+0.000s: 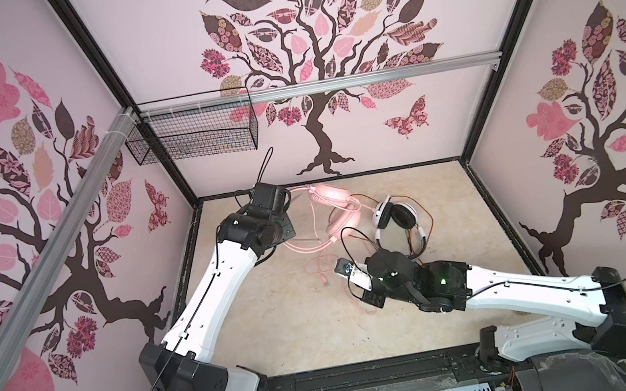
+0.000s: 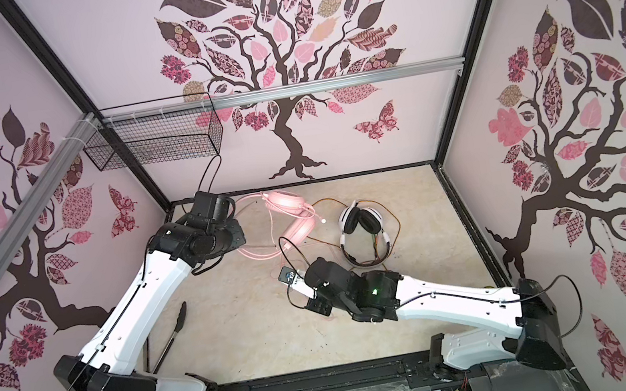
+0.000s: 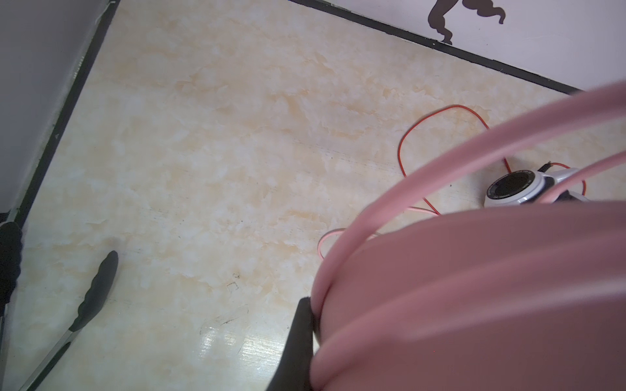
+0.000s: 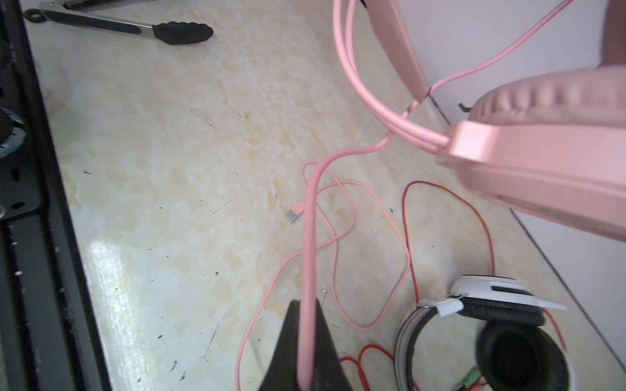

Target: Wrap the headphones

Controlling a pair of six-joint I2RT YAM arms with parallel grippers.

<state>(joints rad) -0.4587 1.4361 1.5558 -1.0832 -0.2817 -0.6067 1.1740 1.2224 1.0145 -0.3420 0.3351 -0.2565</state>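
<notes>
Wire basket (image 1: 193, 136) on back rail, far L; tongs (image 2: 179, 323) lie on table (image 1: 301, 324) by L arm. L gripper (image 3: 313, 318) clamped on pink headset (image 1: 334, 197) band, back-centre; 2nd finger hidden behind pink. R gripper (image 4: 306, 306) pinched shut on pink cable (image 4: 309, 237), slack + USB plug (image 4: 293, 215) loose on table. White headset (image 1: 383, 213) lies just R, its red cable (image 4: 410, 237) crossing pink loops
</notes>
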